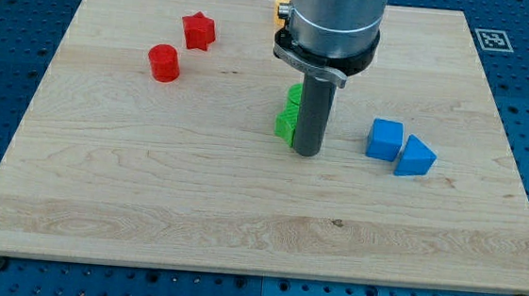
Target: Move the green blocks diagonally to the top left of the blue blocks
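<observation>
Two green blocks sit near the board's middle, partly hidden behind the rod: one green block (286, 124) in front, another green block (294, 95) just above it; their shapes cannot be made out. My tip (306, 153) rests on the board, touching the lower green block's right side. A blue cube (384, 139) and a blue triangular block (416, 158) lie side by side to the tip's right, apart from it.
A red cylinder (163, 62) and a red star block (198, 30) lie at the upper left of the wooden board (146, 205). A yellow block (282, 9) peeks out behind the arm at the view's top.
</observation>
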Robot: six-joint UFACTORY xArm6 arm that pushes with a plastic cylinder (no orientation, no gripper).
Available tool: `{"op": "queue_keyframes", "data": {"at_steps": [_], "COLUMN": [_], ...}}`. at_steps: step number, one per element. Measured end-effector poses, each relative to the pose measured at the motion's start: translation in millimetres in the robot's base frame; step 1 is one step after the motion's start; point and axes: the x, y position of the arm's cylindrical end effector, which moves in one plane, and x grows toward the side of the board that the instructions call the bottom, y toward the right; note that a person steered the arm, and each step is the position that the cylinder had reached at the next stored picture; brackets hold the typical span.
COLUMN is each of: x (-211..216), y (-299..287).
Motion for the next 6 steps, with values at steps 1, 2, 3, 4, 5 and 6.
{"op": "queue_keyframes", "data": {"at_steps": [1, 2, 3, 4, 5, 6], "x": [-11, -24, -35, -39, -47, -69], "y": [-12, -37, -43, -40, -19, 12]}}
